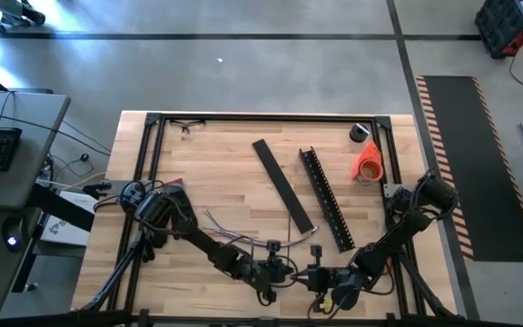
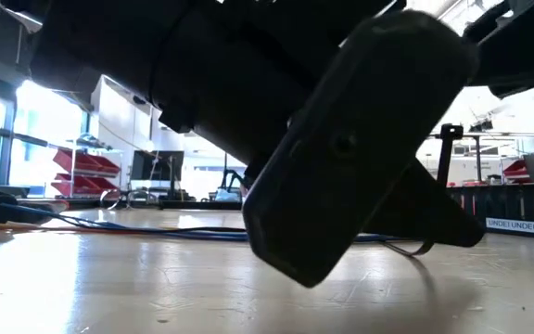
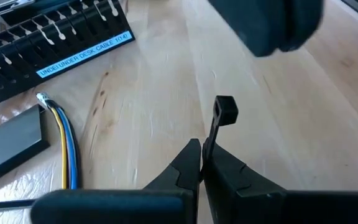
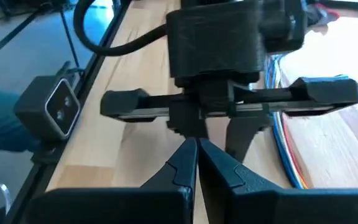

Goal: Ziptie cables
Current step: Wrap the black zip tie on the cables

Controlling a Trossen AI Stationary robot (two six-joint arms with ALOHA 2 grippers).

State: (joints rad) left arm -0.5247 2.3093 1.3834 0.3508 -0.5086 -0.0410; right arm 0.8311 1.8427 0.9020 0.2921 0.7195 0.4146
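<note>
At the near edge of the table, I have both arms brought in low and facing each other, almost nose to nose. My left gripper (image 1: 284, 270) has its fingers pressed together on a black zip tie (image 3: 219, 121); the strap stands up from between the fingertips, its square head just above them. My right gripper (image 1: 314, 275) is fully closed too, fingertips meeting, and I see nothing pinched in it. In the right wrist view the left gripper sits directly ahead of those fingertips, very close.

The cables (image 1: 230, 232) lie loose on the wood just beyond the left arm's forearm, a thin tangle running from about mid-table toward the two grippers. In the left wrist view a few strands, yellow, blue and whitish, lie to one side of the closed fingers, apart from them and from the zip tie, next to a flat black strip (image 1: 282, 184). The right wrist view shows blue, whitish and orange strands running past the left gripper. I cannot tell whether any strand touches either gripper.

Farther back, the long black slotted bar (image 1: 325, 198) lies beside the strip, well apart from the grippers.
</note>
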